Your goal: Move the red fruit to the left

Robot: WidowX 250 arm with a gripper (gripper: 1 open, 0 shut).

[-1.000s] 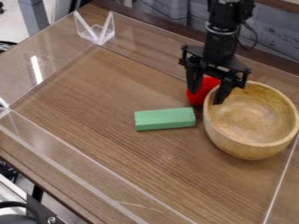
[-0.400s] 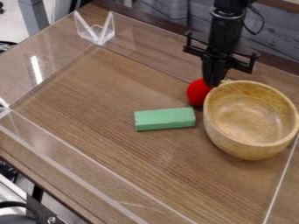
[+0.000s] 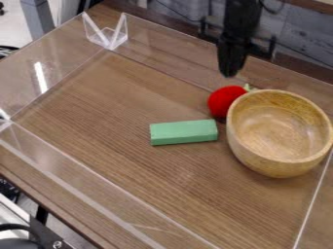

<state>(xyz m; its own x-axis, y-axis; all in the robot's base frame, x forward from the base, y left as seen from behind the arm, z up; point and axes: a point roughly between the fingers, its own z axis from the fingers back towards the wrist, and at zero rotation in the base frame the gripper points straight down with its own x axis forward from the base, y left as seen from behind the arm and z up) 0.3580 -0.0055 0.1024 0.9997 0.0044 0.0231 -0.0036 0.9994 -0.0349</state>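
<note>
red fruit (image 3: 228, 100) sits loose on table, touching wooden bowl (image 3: 279, 133). gripper (image 3: 232, 68) above it, jaws together, empty. risk: arm travels left without fruit.

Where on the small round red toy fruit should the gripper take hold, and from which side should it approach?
Probably from straight above, closing on the round middle of the small red toy fruit. It sits against the rim of the round wooden bowl, so one finger should go on its far side and one on its near side, clear of the bowl. The shut gripper must open first.
</note>
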